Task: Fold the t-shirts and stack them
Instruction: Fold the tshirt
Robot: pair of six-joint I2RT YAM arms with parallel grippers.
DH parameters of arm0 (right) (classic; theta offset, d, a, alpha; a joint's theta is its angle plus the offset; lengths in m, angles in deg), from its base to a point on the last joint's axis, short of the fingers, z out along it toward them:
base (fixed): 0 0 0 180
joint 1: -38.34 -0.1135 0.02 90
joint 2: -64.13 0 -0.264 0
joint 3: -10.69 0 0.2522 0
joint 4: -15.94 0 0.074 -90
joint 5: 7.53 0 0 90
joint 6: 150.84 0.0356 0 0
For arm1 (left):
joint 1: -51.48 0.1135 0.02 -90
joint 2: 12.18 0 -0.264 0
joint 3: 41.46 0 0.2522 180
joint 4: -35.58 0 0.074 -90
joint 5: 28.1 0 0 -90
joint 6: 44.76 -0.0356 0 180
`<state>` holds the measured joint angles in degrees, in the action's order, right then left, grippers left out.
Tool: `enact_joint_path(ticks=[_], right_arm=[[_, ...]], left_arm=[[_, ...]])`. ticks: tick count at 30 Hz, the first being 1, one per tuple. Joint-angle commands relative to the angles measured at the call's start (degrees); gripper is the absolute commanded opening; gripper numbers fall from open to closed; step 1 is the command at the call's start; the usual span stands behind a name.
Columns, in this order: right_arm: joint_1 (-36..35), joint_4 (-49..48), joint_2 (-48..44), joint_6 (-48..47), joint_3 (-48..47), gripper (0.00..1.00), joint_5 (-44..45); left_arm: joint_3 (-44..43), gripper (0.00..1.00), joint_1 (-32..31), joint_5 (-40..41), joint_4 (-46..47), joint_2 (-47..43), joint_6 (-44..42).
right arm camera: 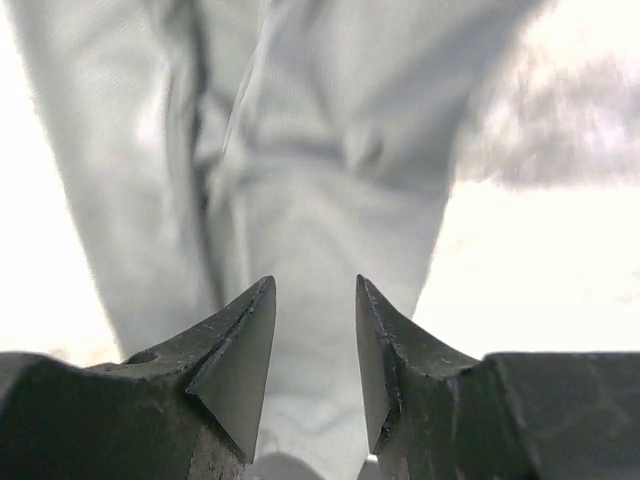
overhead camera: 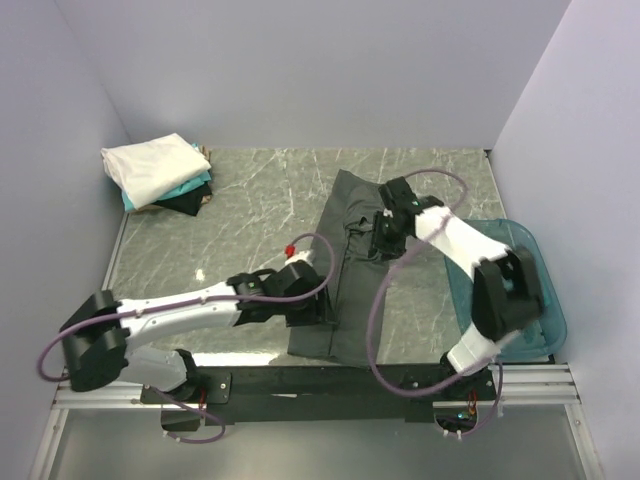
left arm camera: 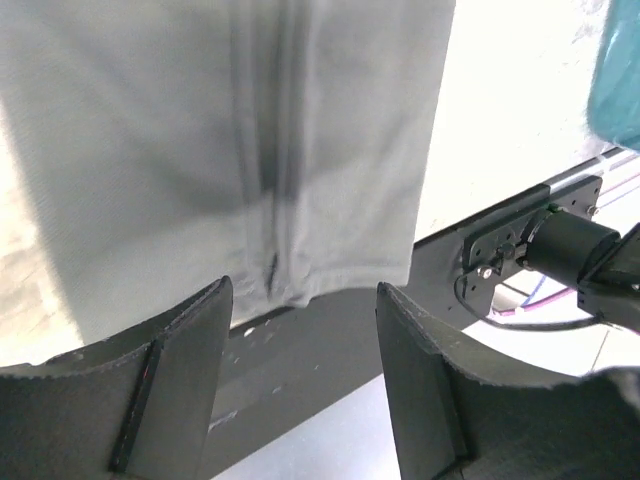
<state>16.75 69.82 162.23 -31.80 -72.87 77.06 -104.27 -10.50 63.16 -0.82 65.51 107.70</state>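
The charcoal-grey t-shirt [overhead camera: 345, 280] lies on the tabletop [overhead camera: 250, 215] folded into a long, narrow strip. In the overhead view its long axis runs from the lower centre of the frame up and slightly right. The lower end sits at the tabletop's front edge.

The left fingers [left arm camera: 195, 370] are at the strip's left side near that lower end. In the left wrist view they stand wide apart and hold nothing, and the hem lies just ahead of them, towards the top of the frame. The right fingers [right arm camera: 240, 360] are over the upper half of the strip. They show only a narrow gap, and no cloth is visibly pinched, with the shirt stretching away beyond the tips.

Each arm is therefore nearer one end: the left to the lower hem, the right to the upper part. The next fold probably has to go across the long axis, bringing one end onto the other.

The finished pile is well apart at the upper left: a white t-shirt [overhead camera: 150, 165] over a teal t-shirt [overhead camera: 185, 186] and a black t-shirt [overhead camera: 185, 204]. A blue plastic tub [overhead camera: 545, 305] sits at the right edge.
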Motion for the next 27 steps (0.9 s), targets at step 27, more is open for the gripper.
enact_joint_path(ticks=[27], right_arm=[[-41.1,-2.9,-36.7,45.5,40.6,0.45,5.3]], left_arm=[[19.6,0.63,1.2,2.5,-2.3,-12.9,4.6]])
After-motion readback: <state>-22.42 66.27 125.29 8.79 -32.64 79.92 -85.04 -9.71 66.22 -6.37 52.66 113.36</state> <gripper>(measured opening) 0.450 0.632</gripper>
